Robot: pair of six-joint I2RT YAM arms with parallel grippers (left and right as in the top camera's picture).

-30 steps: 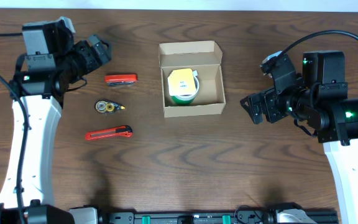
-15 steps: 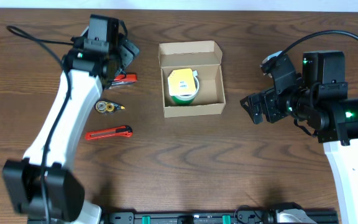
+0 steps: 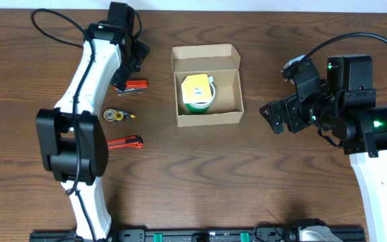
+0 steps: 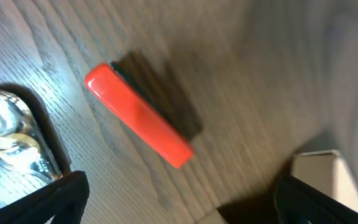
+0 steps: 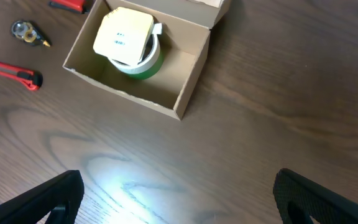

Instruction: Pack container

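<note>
The container, a tan cardboard box (image 3: pixel 207 119), sits open at the table's middle back, its flap lid folded back. Inside stands a green tape roll with a yellow block on it. My left gripper (image 3: pixel 137 60) is open and empty, hovering just left of the box above a small red tool (image 3: pixel 132 85). In the left wrist view that red tool (image 4: pixel 138 115) lies ahead of the open fingers (image 4: pixel 179 208), with a box corner (image 4: pixel 319 177) at the right. My right gripper (image 3: pixel 274 118) is open and empty, right of the box (image 5: pixel 190 93).
A small clear-and-yellow tape dispenser (image 3: pixel 116 115) and a red utility knife (image 3: pixel 125 142) lie left of the box on the dark wood table. Both show in the right wrist view, the dispenser (image 5: pixel 27 32) and the knife (image 5: pixel 11 73). The left arm reaches over them.
My left arm has swung from the far left toward the box and now hovers over the small red tool. The right arm and all the objects have not moved.
</note>
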